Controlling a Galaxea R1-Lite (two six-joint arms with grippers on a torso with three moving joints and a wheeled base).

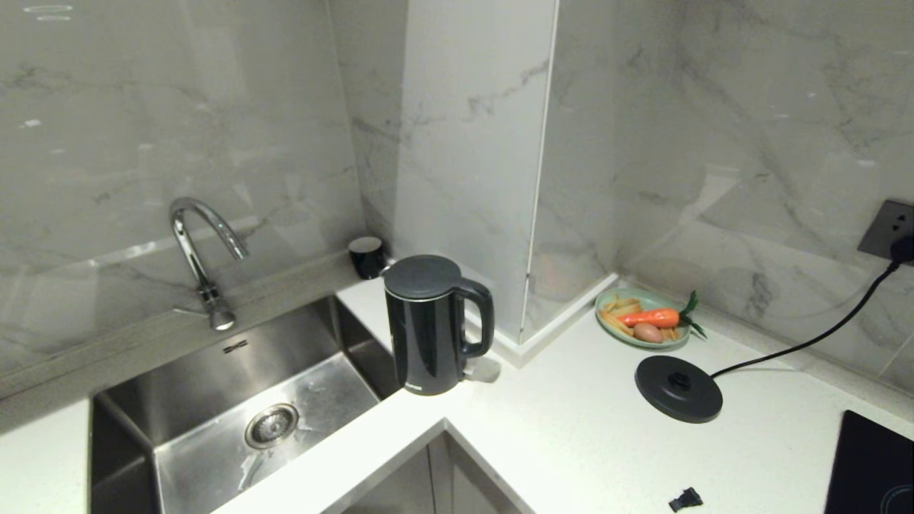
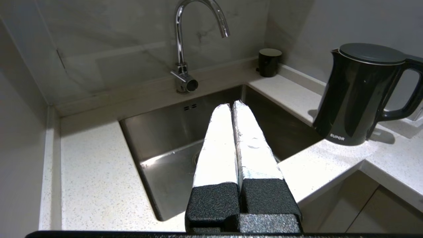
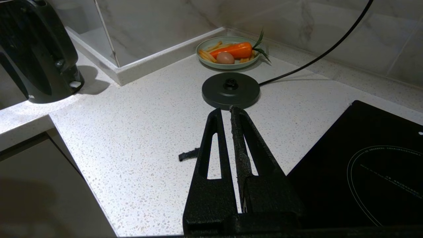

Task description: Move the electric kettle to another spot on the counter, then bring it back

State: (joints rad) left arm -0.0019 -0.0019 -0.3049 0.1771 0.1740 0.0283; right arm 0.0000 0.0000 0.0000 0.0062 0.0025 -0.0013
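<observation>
A tall glossy black electric kettle (image 1: 430,328) stands upright on the white speckled counter (image 1: 571,435), at the sink's (image 1: 214,407) right edge, well apart from its base disc (image 1: 678,389). Both grippers, left (image 2: 230,106) and right (image 3: 224,110), are closed and empty. Rigid and slippery-walled, possibly water-heavy, it seems best taken by the loop handle (image 1: 480,318)

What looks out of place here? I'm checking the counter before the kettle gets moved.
The electric kettle stands on the counter by the sink, off its base disc, which sits empty near the plate of food. A small black fragment lies loose near the cooktop. Nothing looks spilled.
</observation>
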